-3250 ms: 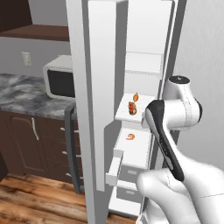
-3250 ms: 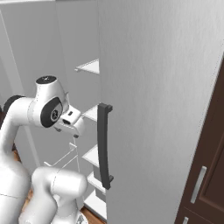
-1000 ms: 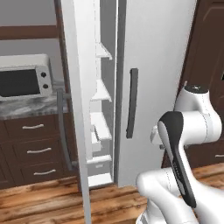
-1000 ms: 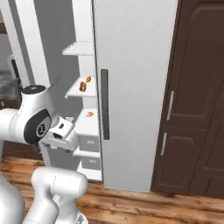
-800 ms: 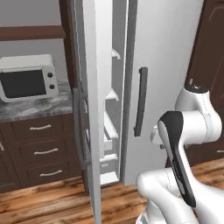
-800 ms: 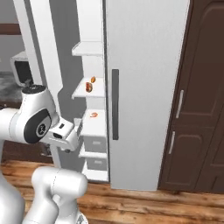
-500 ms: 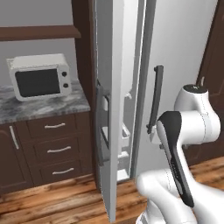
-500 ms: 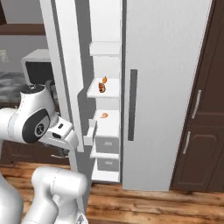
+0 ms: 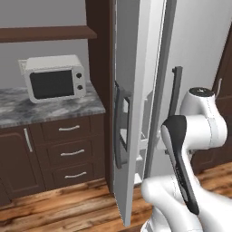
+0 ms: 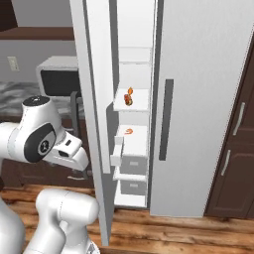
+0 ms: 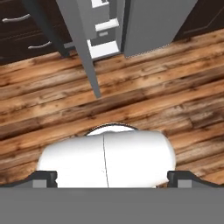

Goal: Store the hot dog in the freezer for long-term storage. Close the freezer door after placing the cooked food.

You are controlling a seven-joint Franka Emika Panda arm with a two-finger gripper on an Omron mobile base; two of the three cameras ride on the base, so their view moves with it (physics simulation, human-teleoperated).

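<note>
**Hot dog shelved, door open**

Hot dog [image 10: 128,101] sits on a freezer [image 10: 133,106] shelf, a curled orange piece on the shelf below. Step in hand: closing the freezer door [image 10: 93,114], ajar. Next move likely needs the gripper on its outer face. Arm folded low, hand facing the floor. Finger state: open.

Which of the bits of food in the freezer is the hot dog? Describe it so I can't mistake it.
Look in the right base view at the open freezer, left of the plain grey fridge door. On the middle shelf sits the hot dog, tan with a dark red centre. The pink-orange piece lies one shelf lower.
</note>
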